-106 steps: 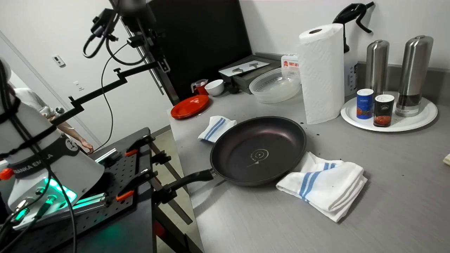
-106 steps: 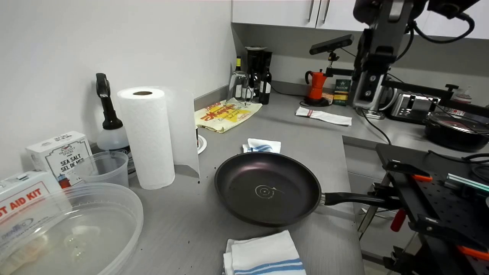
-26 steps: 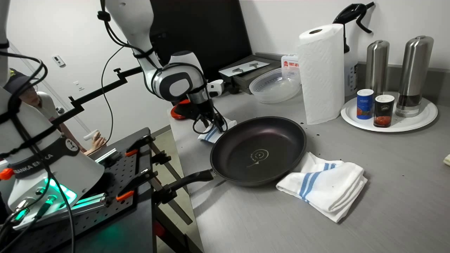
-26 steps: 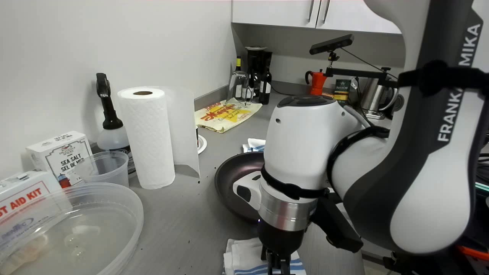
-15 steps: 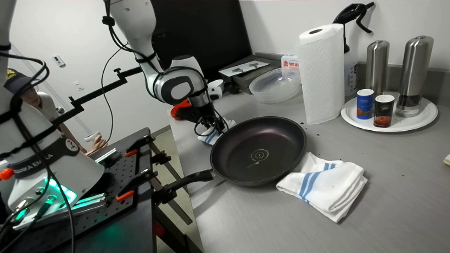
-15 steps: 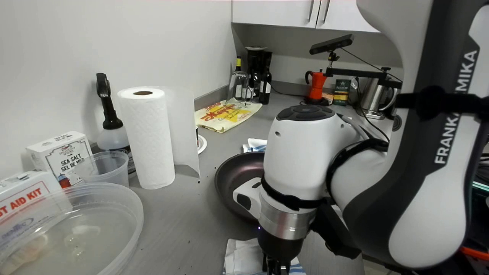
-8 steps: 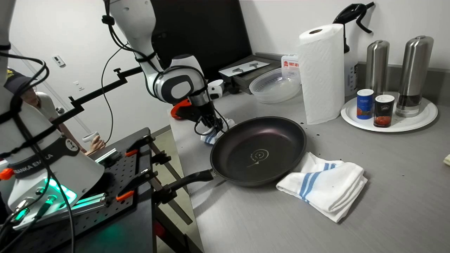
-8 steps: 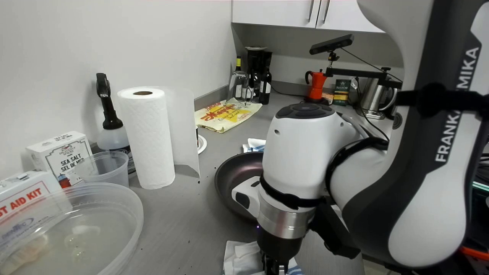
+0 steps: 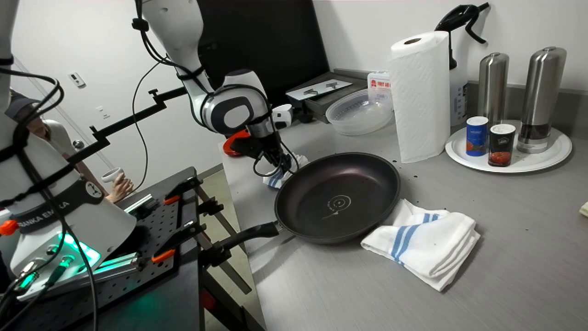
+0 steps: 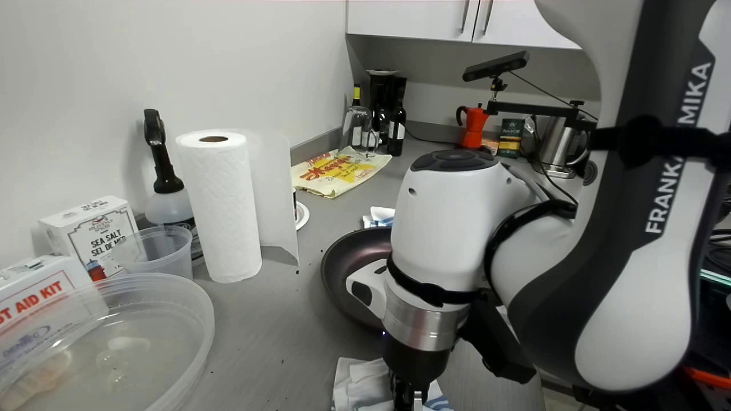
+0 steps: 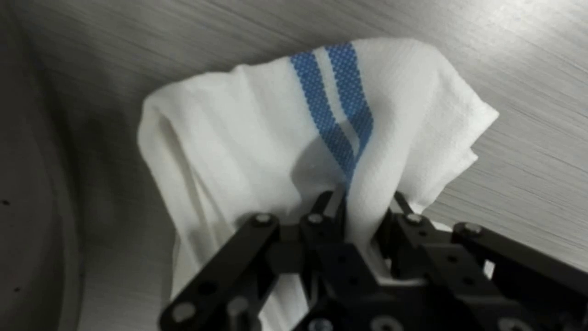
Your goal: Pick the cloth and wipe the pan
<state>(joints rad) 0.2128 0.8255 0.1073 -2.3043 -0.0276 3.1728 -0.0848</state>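
- Wrist view, left edge: pan (image 11: 34,216). A low sideways lift could strike and shove it.
- Wrist view, centre: cloth (image 11: 257,138) on the bench (image 11: 121,276), just beside the pan but not touching it. Likely the picking step; wiping not begun.
- Wrist view, lower centre: claw (image 11: 366,207) grasping one standing fold of the cloth. Bite looks narrow, so the fold may slip free under wiping drag, or the claw itself may scrape the pan.
- Wrist view, right of centre: loose corner (image 11: 468,118), outside the grasp. Could trail and snag beneath the pan.
- In an exterior view, lower centre: handle (image 9: 250,233) juts past the bench edge. A knock or hard press might swing the pan.
- In an exterior view, right of centre: second cloth (image 9: 422,243) by the pan, contact unclear. A wide stroke may foul it.
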